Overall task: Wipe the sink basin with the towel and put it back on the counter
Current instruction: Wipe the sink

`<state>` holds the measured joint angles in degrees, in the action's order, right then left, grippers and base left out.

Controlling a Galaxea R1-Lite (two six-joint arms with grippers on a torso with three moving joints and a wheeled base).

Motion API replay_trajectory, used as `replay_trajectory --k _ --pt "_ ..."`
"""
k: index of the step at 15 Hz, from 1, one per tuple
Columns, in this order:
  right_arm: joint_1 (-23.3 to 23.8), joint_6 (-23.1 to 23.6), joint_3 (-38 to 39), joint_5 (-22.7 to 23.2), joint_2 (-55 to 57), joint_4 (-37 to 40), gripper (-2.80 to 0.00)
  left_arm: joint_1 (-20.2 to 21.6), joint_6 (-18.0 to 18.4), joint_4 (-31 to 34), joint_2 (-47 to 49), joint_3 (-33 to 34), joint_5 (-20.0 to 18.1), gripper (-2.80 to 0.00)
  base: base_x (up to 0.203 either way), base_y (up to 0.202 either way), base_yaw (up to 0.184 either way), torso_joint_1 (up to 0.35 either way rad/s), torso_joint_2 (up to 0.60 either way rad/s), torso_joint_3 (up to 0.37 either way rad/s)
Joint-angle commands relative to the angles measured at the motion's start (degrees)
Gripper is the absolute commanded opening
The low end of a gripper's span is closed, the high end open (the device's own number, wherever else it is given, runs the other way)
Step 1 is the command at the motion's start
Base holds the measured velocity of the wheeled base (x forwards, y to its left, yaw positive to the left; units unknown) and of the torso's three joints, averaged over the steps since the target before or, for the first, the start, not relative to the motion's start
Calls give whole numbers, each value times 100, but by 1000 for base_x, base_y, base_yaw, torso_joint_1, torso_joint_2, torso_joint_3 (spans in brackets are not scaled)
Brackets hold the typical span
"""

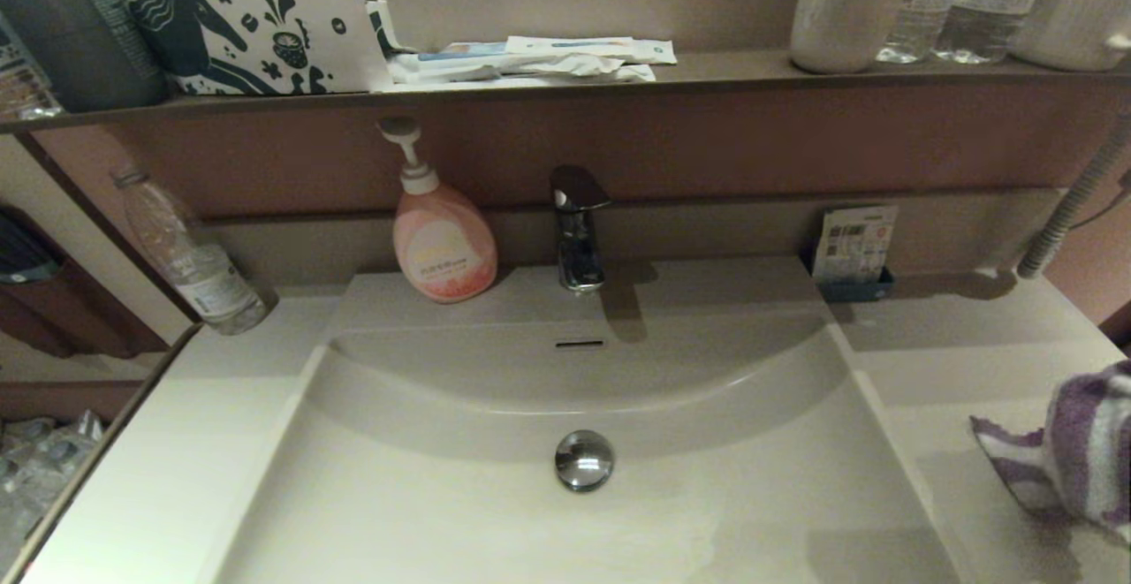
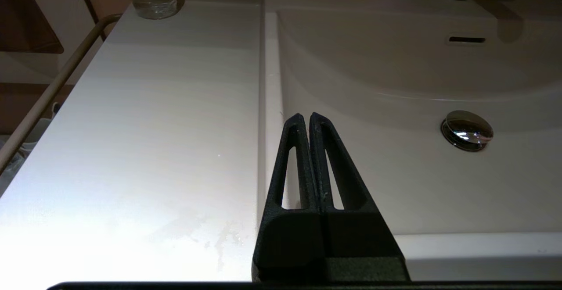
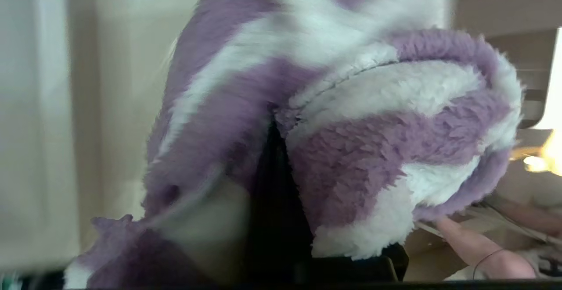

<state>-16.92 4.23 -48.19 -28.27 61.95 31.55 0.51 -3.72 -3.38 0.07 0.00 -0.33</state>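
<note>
Pressed together and empty, the left gripper [image 2: 306, 116] hangs over the sink basin's [image 1: 424, 513] left rim beside the counter [image 1: 159, 469]. Right gripper jaws are buried in the purple-and-white striped towel [image 1: 1074, 451], clamped on it above the right-hand counter.

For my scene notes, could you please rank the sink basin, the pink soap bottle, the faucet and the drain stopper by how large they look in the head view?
1. sink basin, by far the largest.
2. pink soap bottle.
3. faucet, narrower than the bottle.
4. drain stopper, smallest, although it sits nearest the camera.
</note>
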Motion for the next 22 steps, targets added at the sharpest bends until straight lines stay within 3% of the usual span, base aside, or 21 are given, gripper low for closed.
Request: replay_trajectory --k 1,4,7,9,11,13,15,18,20,22 --pt "-8 27 335 169 -101 25 -280 2 -6 1 1 0 -2 -280 0 0 0 0 0 0" --pt "-232 70 1286 539 -15 -9 -280 2 -6 -4 1 0 -2 -280 0 0 0 0 0 0" --pt "-415 67 1698 1887 164 -124 -280 2 -6 -5 1 0 -2 -280 0 0 0 0 0 0" --pt "-384 188 1715 2175 548 -143 -280 2 -6 -3 1 0 -2 -280 0 0 0 0 0 0" --pt "-193 593 1721 2385 965 -204 -280 2 -6 -5 1 0 -2 -280 0 0 0 0 0 0" --pt "13 805 1750 2902 1311 -668 -280 2 -6 4 1 0 -2 -280 0 0 0 0 0 0" --pt "43 916 1792 3351 1565 -834 -280 2 -6 -2 1 0 -2 -280 0 0 0 0 0 0" --pt "79 976 1799 3585 2052 -1049 -280 2 -6 1 1 0 -2 -280 0 0 0 0 0 0" --pt "343 975 1911 3812 2253 -1758 -280 2 -6 4 1 0 -2 -280 0 0 0 0 0 0" --pt "680 975 1926 4364 2354 -2116 -280 2 -6 0 1 0 -2 -280 0 0 0 0 0 0"
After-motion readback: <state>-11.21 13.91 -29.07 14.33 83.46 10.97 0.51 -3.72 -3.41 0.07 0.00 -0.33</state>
